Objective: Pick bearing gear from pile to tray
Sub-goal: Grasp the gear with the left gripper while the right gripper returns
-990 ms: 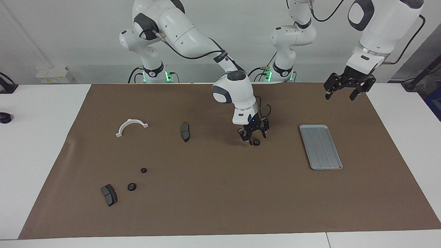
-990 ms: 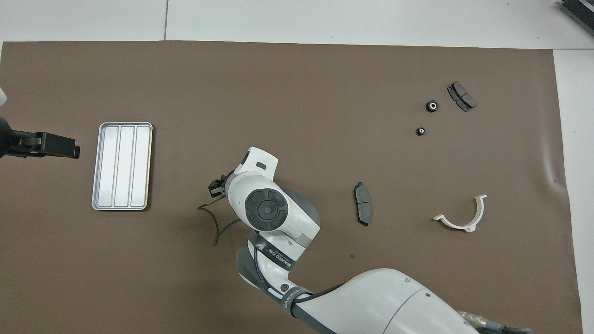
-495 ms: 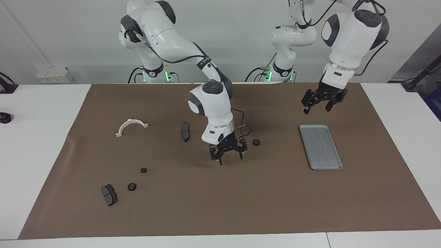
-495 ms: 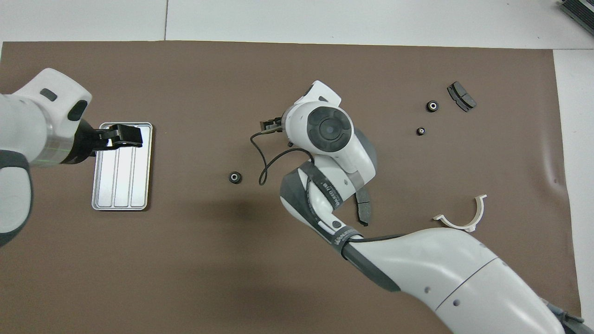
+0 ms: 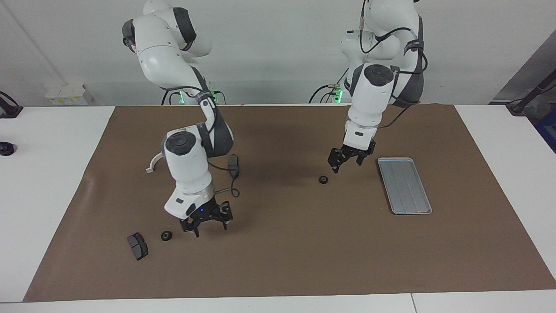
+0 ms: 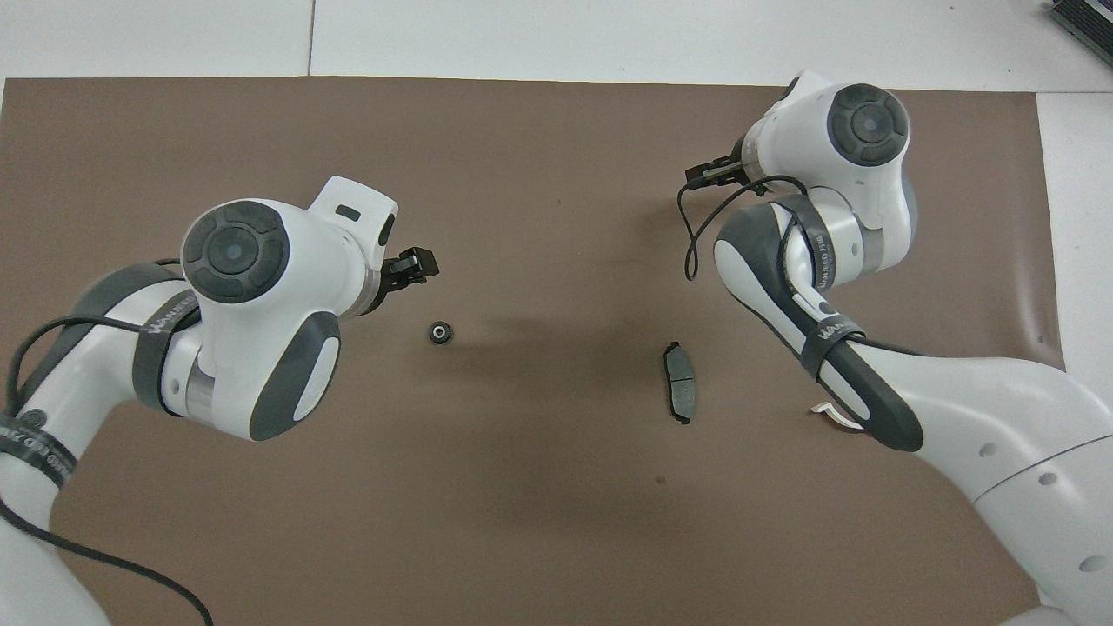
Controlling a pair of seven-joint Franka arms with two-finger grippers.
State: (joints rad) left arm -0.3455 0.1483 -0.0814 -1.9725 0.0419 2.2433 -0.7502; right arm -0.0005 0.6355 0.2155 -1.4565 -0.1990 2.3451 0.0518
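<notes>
- One tabletop (image 5: 499,174), white, with one brown mat (image 5: 278,261) spread over most of it.
- Two white arms, each with one black pincer.
  - The left pincer (image 5: 346,166) hangs over the mat, its fingers spread apart and holding nothing.
  - The right pincer (image 5: 210,229) hangs low over the mat toward the right arm's end, fingers also spread and empty.
- One tray (image 5: 404,185): flat, silver-grey, rectangular with rounded corners, a low rim and lengthwise ribs. Nothing lies in it. In the facing view it sits at about 4 o'clock of the left pincer.
- One white curved bracket (image 5: 152,165), mostly hidden by the right arm.
- Two dark grey brake pads: one (image 5: 137,246) at 9 o'clock of the right pincer in the facing view, the other (image 5: 233,165) partly covered by the right arm.
- Two bearing gears in sight, both small, round and black, flat on the mat.
  - One bearing gear (image 5: 323,179) shows a pale centre from overhead; in the facing view it lies at 9 o'clock of the tray, well apart from it, and at 7 o'clock of the left pincer.
  - The second bearing gear (image 5: 166,235) lies between the right pincer and the nearby brake pad.
</notes>
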